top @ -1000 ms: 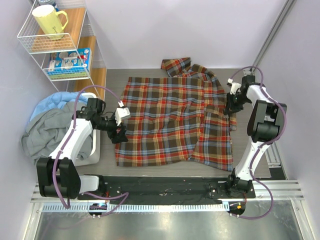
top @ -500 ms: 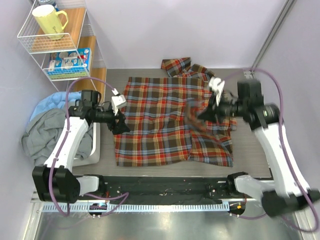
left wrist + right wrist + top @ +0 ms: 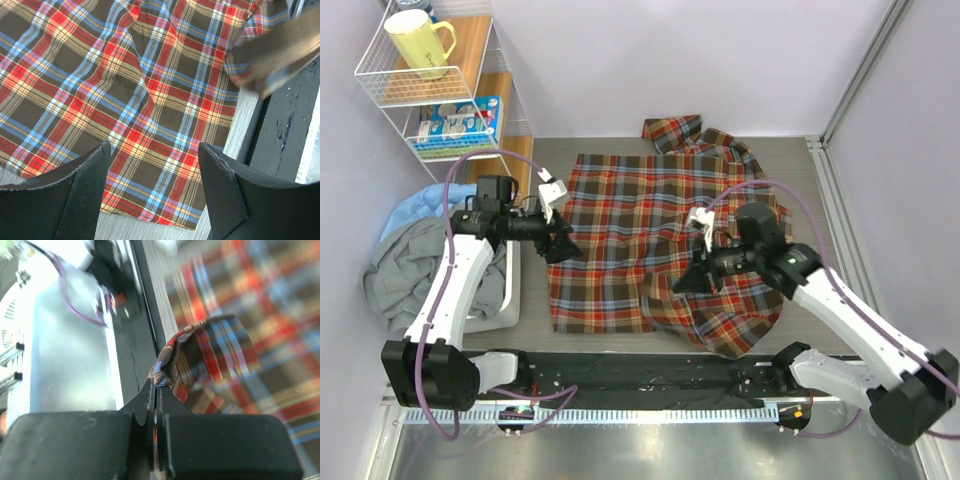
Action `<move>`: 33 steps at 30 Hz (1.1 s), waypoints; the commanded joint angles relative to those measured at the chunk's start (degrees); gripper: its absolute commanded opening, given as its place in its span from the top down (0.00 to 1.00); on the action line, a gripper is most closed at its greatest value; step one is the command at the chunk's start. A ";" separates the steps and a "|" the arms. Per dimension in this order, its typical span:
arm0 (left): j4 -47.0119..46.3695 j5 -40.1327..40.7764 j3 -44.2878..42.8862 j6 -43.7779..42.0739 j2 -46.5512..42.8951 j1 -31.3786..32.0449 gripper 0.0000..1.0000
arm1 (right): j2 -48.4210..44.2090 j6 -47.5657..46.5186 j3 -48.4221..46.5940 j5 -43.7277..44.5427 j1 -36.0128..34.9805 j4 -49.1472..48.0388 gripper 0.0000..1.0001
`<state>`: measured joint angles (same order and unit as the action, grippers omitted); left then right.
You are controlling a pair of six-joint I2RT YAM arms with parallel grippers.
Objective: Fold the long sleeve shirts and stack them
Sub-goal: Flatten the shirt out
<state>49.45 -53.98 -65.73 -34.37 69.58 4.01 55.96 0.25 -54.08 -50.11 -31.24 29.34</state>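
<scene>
The table [image 3: 800, 160] carries the plaid shirt [image 3: 630, 240], spread flat across its middle, with one sleeve bunched at the far edge. A heap of grey and blue garments [image 3: 420, 260] lies at the table's left side. A wire shelf [image 3: 380, 85] at far left holds a yellow mug [image 3: 415, 42]. The right claw [image 3: 680, 285] is clamped on a fold of the shirt's right portion, raised over the shirt body. The left claw [image 3: 565, 250] hovers over the shirt's left edge, fingers apart, gripping nothing.
</scene>
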 commanded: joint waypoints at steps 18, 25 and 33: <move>-5.51 35.77 -11.41 5.71 30.42 13.92 0.43 | 36.82 -26.53 -14.38 32.77 29.29 14.08 0.50; -2.52 41.41 -10.75 7.21 38.53 14.27 0.46 | 47.99 -30.65 -14.03 43.77 36.50 11.61 0.55; 2.05 45.44 1.56 5.54 32.29 19.45 0.50 | 44.86 -37.68 -7.45 45.72 39.07 15.82 0.56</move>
<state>46.09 -12.27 -69.97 -28.67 105.75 19.59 103.53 -31.53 -66.35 -8.05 7.31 40.82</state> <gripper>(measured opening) 0.505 0.442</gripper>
